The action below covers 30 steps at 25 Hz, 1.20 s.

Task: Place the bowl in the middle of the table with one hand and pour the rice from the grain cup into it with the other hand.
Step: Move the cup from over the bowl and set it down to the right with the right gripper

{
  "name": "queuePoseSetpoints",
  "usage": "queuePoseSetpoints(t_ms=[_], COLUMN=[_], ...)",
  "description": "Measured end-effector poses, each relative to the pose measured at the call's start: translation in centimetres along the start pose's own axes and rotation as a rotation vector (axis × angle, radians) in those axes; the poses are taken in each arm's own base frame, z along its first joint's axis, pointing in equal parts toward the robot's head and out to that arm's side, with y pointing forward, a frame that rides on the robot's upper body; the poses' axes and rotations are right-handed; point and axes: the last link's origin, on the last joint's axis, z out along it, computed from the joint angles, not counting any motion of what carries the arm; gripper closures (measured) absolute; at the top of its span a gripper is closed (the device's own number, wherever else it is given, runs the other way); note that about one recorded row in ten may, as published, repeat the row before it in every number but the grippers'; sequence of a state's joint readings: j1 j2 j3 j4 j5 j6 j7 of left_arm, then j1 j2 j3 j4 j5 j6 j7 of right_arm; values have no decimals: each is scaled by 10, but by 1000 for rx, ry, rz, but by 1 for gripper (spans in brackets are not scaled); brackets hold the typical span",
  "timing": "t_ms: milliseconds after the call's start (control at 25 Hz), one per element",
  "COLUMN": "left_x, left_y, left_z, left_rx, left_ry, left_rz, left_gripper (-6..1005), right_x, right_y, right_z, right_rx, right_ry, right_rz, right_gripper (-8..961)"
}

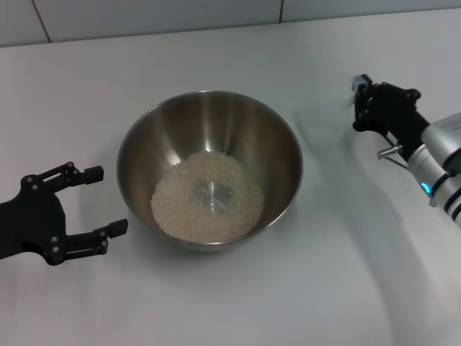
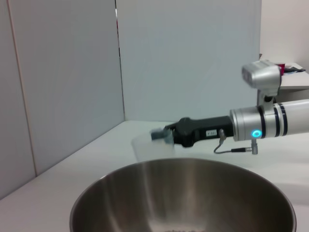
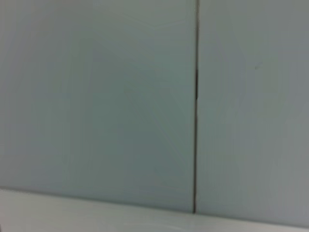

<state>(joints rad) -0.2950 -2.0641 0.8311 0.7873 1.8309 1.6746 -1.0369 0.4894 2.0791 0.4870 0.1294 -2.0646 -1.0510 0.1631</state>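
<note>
The stainless-steel bowl stands in the middle of the white table, with the rice lying in a pale ring on its bottom. My left gripper is open and empty, just left of the bowl and not touching it. My right gripper is to the right of the bowl, clear of its rim. In the left wrist view it is shut on the clear grain cup, held beyond the bowl's far rim. No rice shows in the cup.
A grey panelled wall runs along the table's far edge. The right wrist view shows only that wall and a strip of table.
</note>
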Motion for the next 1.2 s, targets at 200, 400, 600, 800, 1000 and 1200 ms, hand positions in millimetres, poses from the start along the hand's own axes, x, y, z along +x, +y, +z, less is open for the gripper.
queuePoseSetpoints(t_ms=[200,400,600,800,1000,1200], left_x=[0,0,1,1,1,1], left_y=[0,0,0,0,0,0], left_z=[1,1,1,2,2,2], left_rx=[-2,-3,-5,-6,-6,-7], left_ry=[1,1,2,2,2,2], left_rz=[0,0,1,1,2,3], left_gripper=[137,137,137,137,137,137], right_x=[5,6,8,11,10,12], right_y=[8,8,8,8,8,6], right_z=[7,6,1,-4,-7,-18], right_rx=[-39,-37,-28,-24,-24,-16], right_ry=[60,60,59,61,43,19], right_rz=[-15,-11,1,9,10,20], right_gripper=[927,922,918,914,698,582])
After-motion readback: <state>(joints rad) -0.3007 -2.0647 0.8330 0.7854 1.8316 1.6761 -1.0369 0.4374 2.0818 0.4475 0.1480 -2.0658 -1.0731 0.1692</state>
